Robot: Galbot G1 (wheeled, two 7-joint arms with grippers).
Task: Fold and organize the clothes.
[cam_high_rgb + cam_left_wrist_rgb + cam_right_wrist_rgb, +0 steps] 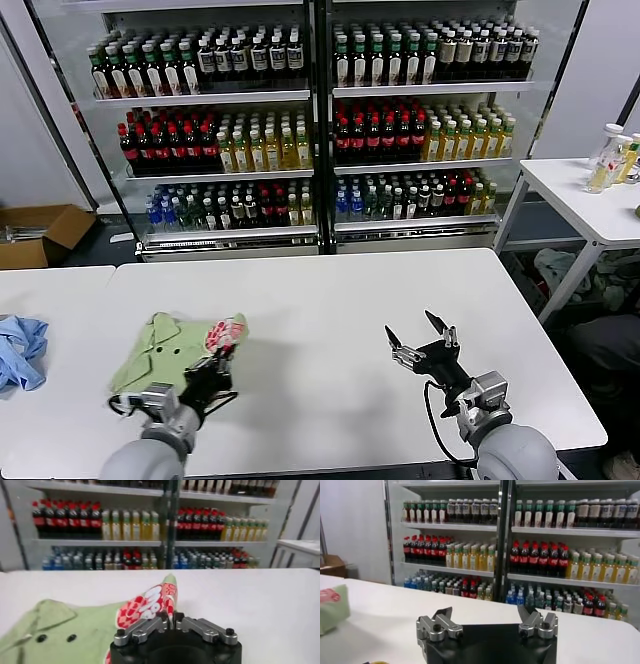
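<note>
Left pincer point(213, 372) sits low over the white desk point(330, 300), its jaws drawn together on a raised fold of the green polo shirt point(165, 350); the left wrist view shows the printed red-and-white cloth point(150, 602) standing up between the two fingers point(145, 627). Right pincer point(422, 340) hovers above bare desk well apart from the shirt, jaws spread wide with nothing in them.

That shirt lies partly folded on the desk's left part, its long axis running from the near left toward the far right, collar point(50, 612) and dark buttons point(41, 638) toward the left side. The head view and the left wrist view show the buttons plainly; the right wrist view catches just the shirt's edge point(332, 607).

Farther left lies a blue cloth point(20, 350) on a neighbouring desk. An open cardboard box point(40, 235) sits on the floor beyond; its contents cannot be told. Behind stand shelves point(320, 95) packed with rows of bottles point(170, 140).
</note>
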